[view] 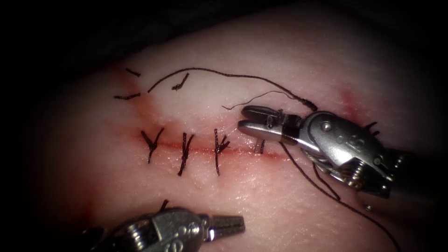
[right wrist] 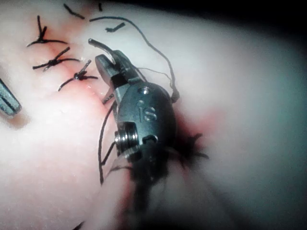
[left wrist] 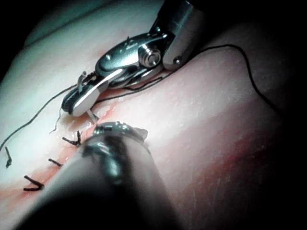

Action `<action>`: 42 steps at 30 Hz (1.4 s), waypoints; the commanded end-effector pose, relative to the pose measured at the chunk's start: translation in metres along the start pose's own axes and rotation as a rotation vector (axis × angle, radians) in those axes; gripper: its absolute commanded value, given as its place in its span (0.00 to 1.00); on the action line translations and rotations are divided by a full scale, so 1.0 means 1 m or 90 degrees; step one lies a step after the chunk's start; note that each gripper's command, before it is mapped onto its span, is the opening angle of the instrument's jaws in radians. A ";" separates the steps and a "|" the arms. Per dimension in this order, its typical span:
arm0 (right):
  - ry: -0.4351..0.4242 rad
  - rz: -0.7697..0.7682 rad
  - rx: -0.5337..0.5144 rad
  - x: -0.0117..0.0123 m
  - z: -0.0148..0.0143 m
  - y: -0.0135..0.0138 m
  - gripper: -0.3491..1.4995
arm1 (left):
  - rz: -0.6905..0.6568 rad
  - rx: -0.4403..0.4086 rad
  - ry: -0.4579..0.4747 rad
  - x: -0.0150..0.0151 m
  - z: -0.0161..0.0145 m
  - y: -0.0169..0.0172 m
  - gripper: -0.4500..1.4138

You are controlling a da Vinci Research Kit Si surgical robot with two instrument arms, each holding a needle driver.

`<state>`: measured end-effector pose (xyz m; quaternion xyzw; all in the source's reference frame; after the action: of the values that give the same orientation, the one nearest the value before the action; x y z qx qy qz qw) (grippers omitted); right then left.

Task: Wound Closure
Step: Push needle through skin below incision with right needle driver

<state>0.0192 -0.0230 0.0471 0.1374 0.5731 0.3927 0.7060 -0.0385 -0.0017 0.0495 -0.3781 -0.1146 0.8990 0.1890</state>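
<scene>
The right tool (view: 242, 119) comes in from 3 o'clock and lies level over the cut (view: 242, 153). Its jaws are clamped across the needle (view: 258, 145), somewhere along the middle of the curve. In the right wrist view one curved end of the needle (right wrist: 98, 44) sticks out past the jaws. In the left wrist view the other end (left wrist: 91, 114) runs down from the jaws to the tissue (view: 280, 56). It meets the tissue at the cut, just right of the three stitches (view: 185, 151). Whether the tip is buried there I cannot tell.

The left tool (view: 240, 225) sits at 6 o'clock, well apart from the cut, jaws together on nothing.

The thread (view: 224, 73) arcs across the tissue from 11 o'clock to a small knot beside the right tool. A second length trails off toward 5 o'clock. Cut ends of thread (view: 127, 97) lie loose at 10 o'clock, and red fluid (view: 347, 100) stains the tissue around 2 o'clock.

By my judgement the needle is stiff, thin and slick, so it is likely to swivel in the jaws if pinched lightly. The flat middle of the curve is the place to grip it, not the point or the thread end (either could be spoiled by a hard pinch). The thread is limp and light and could snag on the stitches. The tissue looks soft, so it may tear if the needle is levered sideways.
</scene>
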 end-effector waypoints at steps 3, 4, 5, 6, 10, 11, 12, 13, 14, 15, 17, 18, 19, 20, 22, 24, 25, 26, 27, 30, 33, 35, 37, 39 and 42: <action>-0.005 0.033 0.008 0.0007 0.0013 0.0001 0.00 | -0.002 0.000 0.005 0.0008 0.0014 -0.0011 0.06; -0.005 0.037 0.010 0.0007 0.0013 0.0001 0.00 | -0.002 0.001 0.004 0.0008 0.0016 -0.0013 0.06; -0.007 0.044 0.013 0.0007 0.0013 0.0001 0.00 | -0.003 0.001 0.004 0.0007 0.0017 -0.0015 0.06; -0.009 0.048 0.015 0.0007 0.0013 0.0001 0.00 | -0.003 0.001 0.004 0.0006 0.0018 -0.0018 0.05; -0.020 0.055 0.022 0.0007 0.0013 0.0001 0.00 | -0.002 0.002 0.004 -0.0002 0.0023 -0.0028 0.04; -0.020 0.062 0.027 0.0007 0.0013 0.0002 0.00 | -0.002 0.002 0.004 -0.0004 0.0023 -0.0030 0.04; -0.020 0.066 0.029 0.0007 0.0013 0.0002 0.00 | -0.002 0.002 0.004 -0.0005 0.0024 -0.0033 0.04; -0.021 0.073 0.032 0.0008 0.0013 0.0003 0.00 | -0.002 0.002 0.004 -0.0008 0.0025 -0.0036 0.04; -0.021 0.077 0.033 0.0008 0.0013 0.0003 0.00 | -0.002 0.003 0.003 -0.0010 0.0027 -0.0038 0.04; -0.021 0.081 0.035 0.0008 0.0013 0.0004 0.00 | -0.002 0.003 0.003 -0.0012 0.0028 -0.0040 0.03; -0.026 0.096 0.043 0.0010 0.0013 0.0007 0.00 | 0.010 0.006 0.004 -0.0025 0.0038 -0.0040 0.03; -0.026 0.101 0.046 0.0011 0.0013 0.0008 0.00 | 0.010 0.000 -0.002 -0.0029 0.0042 -0.0037 0.03; -0.027 0.109 0.049 0.0012 0.0013 0.0010 0.00 | 0.013 -0.005 -0.006 -0.0032 0.0045 -0.0035 0.03; -0.027 0.114 0.049 0.0014 0.0013 0.0013 0.00 | 0.012 -0.009 -0.010 -0.0034 0.0048 -0.0033 0.03; -0.030 0.131 0.055 0.0018 0.0014 0.0017 0.00 | 0.013 -0.017 -0.016 -0.0038 0.0054 -0.0027 0.03; -0.028 0.156 0.061 0.0022 0.0015 0.0024 0.00 | 0.016 -0.023 -0.016 -0.0040 0.0057 -0.0023 0.03; -0.029 0.167 0.062 0.0022 0.0015 0.0025 0.00 | 0.016 -0.023 -0.016 -0.0039 0.0056 -0.0022 0.03; -0.028 0.178 0.063 0.0022 0.0016 0.0027 0.00 | 0.016 -0.023 -0.016 -0.0038 0.0055 -0.0021 0.03; -0.028 0.186 0.064 0.0022 0.0017 0.0027 0.00 | 0.015 -0.024 -0.016 -0.0038 0.0054 -0.0021 0.03; -0.027 0.224 0.071 0.0019 0.0019 0.0026 0.00 | 0.013 -0.024 -0.016 -0.0034 0.0052 -0.0020 0.03; -0.019 0.271 0.077 0.0017 0.0021 0.0025 0.00 | 0.013 -0.024 -0.016 -0.0034 0.0052 -0.0020 0.03; -0.018 0.301 0.076 0.0016 0.0022 0.0024 0.00 | 0.013 -0.025 -0.016 -0.0034 0.0051 -0.0020 0.03; -0.016 0.335 0.062 0.0015 0.0025 0.0023 0.00 | 0.014 -0.024 -0.016 -0.0035 0.0051 -0.0019 0.03; -0.025 0.372 0.051 0.0013 0.0027 0.0020 0.00 | 0.014 -0.024 -0.016 -0.0036 0.0051 -0.0017 0.03; -0.035 0.417 0.039 0.0012 0.0030 0.0018 0.00 | 0.015 -0.023 -0.017 -0.0037 0.0052 -0.0016 0.03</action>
<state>0.0201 -0.0214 0.0483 0.3496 0.4872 0.5807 0.5506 -0.0389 -0.0031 0.0557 -0.3700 -0.1310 0.9038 0.1704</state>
